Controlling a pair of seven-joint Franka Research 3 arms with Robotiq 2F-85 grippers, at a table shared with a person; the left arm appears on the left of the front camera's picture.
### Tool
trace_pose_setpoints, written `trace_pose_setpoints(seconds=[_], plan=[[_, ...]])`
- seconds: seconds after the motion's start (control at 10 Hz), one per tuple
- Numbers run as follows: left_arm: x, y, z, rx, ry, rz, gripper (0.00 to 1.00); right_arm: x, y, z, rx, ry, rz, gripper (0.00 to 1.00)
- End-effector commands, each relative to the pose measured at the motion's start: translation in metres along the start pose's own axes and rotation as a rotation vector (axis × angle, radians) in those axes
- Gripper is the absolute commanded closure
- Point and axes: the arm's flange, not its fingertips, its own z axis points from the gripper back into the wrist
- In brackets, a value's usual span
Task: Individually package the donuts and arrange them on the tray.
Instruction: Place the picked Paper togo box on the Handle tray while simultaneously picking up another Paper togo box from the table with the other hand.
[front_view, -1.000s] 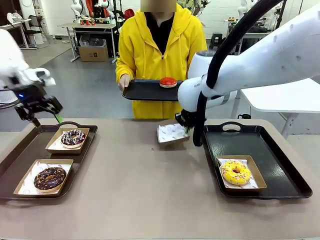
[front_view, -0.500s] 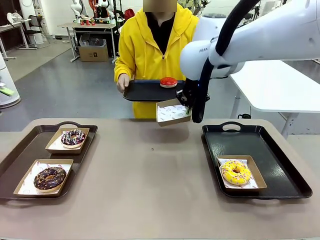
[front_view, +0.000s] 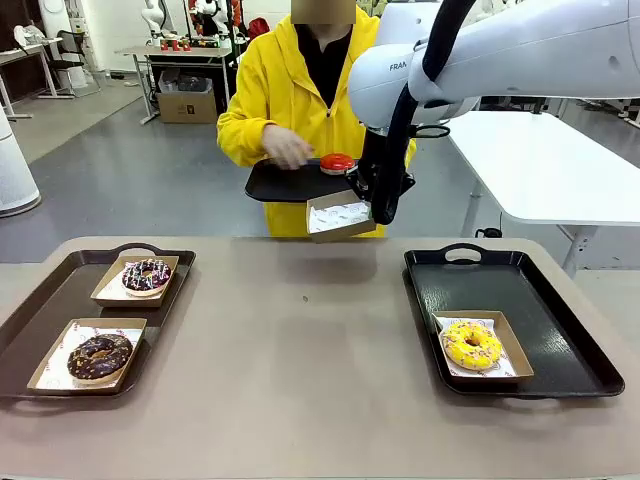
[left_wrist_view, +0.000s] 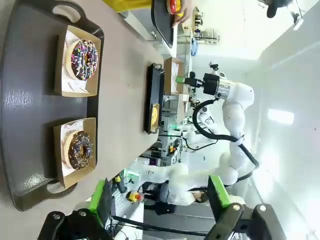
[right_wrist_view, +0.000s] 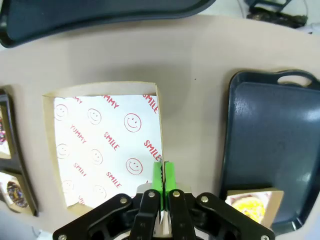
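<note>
One empty box (front_view: 340, 216) being held up just below the person's black tray (front_view: 285, 185), upper middle of the front view. Apparently waiting to receive the red donut (front_view: 337, 163), which is lying at the right end of that tray with the person's hand (front_view: 285, 150) hovering just to its left.

Doing this well probably means:
- keeping the box level, with its paper-lined face upward
- holding it close beside the tray edge without knocking it
- freezing while the hand is working above
- bracing for the far side to sag when the donut lands, since the grip is on one wall only
- carrying slowly afterwards to the bare upper part of the right tray (front_view: 560, 300), above the yellow donut (front_view: 472, 344) already boxed at lower right

Reaching in from the upper right of the front view, with the forearm crossing toward the middle and the wrist pointing steeply down. Pinching the box's right wall with the right gripper (front_view: 375, 208) fully closed. Showing, at the lower centre of the right wrist view, the green pads (right_wrist_view: 157, 175) pressed together over the cardboard rim, with the smiley-printed liner spreading to the left.

Hanging well clear, with the left gripper (left_wrist_view: 160, 200) spread wide along the bottom of the left wrist view and holding nothing. Looking from there over the left tray (front_view: 40, 300). Leaving the sprinkled dark donut (front_view: 147, 274) and the chocolate donut (front_view: 99, 355) boxed there, at the left of the front view.
</note>
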Motion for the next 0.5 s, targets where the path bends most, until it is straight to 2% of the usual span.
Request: trace_pose_setpoints(seconds=[0.0,0.1,0.2,0.4], plan=[[0.018,-0.002,0.000,0.018,0.014,0.024,0.00,0.008,0.003,-0.005,-0.014,0.013,-0.043,1.00],[0.019,-0.001,-0.002,0.010,-0.012,0.027,0.00,0.009,0.003,-0.008,-0.016,0.018,-0.041,1.00],[0.008,0.007,-0.001,0.005,0.011,0.015,0.00,0.010,0.002,-0.011,-0.012,0.022,-0.015,1.00],[0.008,0.007,-0.001,0.005,0.011,0.015,0.00,0.004,0.000,-0.008,-0.002,0.011,-0.014,1.00]])
